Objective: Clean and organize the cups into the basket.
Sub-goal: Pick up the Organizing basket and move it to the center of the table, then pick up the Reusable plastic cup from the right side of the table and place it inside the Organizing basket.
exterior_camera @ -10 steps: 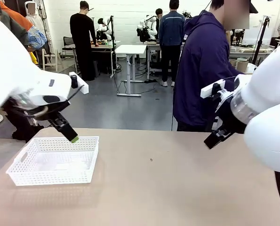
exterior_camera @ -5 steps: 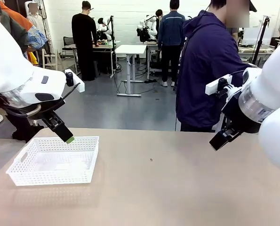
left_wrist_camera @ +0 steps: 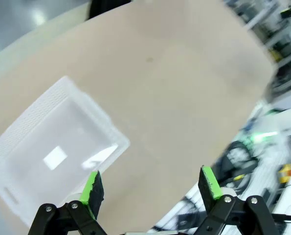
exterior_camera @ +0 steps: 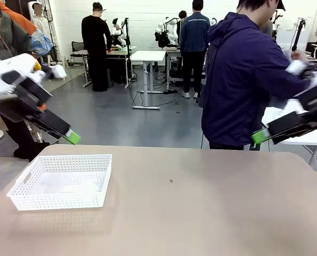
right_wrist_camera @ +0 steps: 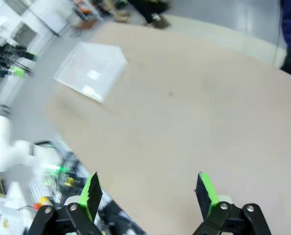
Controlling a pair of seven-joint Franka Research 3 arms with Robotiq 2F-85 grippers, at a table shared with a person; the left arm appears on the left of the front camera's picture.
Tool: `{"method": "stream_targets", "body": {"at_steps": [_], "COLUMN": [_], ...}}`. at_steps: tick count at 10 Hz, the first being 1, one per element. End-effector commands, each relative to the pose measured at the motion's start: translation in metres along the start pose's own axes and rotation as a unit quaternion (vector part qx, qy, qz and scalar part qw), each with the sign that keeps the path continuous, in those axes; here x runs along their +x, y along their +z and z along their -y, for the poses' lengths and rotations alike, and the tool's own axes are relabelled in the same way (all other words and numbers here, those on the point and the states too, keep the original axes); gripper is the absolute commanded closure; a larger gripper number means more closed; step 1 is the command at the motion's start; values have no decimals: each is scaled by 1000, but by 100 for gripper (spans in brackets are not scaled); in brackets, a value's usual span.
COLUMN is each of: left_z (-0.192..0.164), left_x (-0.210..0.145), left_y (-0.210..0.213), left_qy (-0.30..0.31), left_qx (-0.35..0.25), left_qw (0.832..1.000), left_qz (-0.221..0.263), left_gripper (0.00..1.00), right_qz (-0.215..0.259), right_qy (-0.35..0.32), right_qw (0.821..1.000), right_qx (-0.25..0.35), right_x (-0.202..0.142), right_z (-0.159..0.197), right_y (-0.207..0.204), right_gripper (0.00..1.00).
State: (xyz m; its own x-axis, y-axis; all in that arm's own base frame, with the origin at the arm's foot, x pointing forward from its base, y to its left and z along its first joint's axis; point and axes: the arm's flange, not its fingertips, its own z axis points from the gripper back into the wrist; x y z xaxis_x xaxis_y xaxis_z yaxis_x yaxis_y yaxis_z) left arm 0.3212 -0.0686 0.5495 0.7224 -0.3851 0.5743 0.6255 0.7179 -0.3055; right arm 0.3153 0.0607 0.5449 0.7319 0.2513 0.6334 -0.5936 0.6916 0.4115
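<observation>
zero cups stand in the basket yet; my left gripper and right gripper hang spread wide and empty, so i judge everything is left.

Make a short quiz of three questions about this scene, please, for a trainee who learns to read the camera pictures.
1. True or false: a cup stands inside the white basket.
2. Choose one. The left gripper is: A) shut on the basket's rim; B) open and raised above the table; C) lying flat on the table.
3. Short answer: on which of the robot's sides of the table does the white basket stand?

Key
1. False.
2. B.
3. The left side.
</observation>
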Motion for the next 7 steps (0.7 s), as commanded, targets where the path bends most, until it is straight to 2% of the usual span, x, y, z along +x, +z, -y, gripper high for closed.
{"method": "stream_targets", "body": {"at_steps": [1,2,3,5,7], "left_z": [-34,-57,-83,-124,-153], "left_x": [-1,-7,-19,-48,-85], "left_y": [17,28,38,60,85], "left_qy": [179,215,251,297,326], "left_qx": [-231,-249,-242,-209,-179], "left_qw": [954,940,931,924,919], "left_qz": [72,92,108,116,130], "left_gripper": [0,0,0,0,0], "right_qz": [53,69,83,93,104], "right_qy": [-207,-246,-280,-335,-378], "right_qw": [930,915,903,887,891], "right_qx": [299,312,316,305,230], "right_x": [-2,-8,-20,-46,-79], "right_z": [46,72,101,149,182], "right_y": [18,27,41,60,84], "right_gripper": [0,0,0,0,0]}}
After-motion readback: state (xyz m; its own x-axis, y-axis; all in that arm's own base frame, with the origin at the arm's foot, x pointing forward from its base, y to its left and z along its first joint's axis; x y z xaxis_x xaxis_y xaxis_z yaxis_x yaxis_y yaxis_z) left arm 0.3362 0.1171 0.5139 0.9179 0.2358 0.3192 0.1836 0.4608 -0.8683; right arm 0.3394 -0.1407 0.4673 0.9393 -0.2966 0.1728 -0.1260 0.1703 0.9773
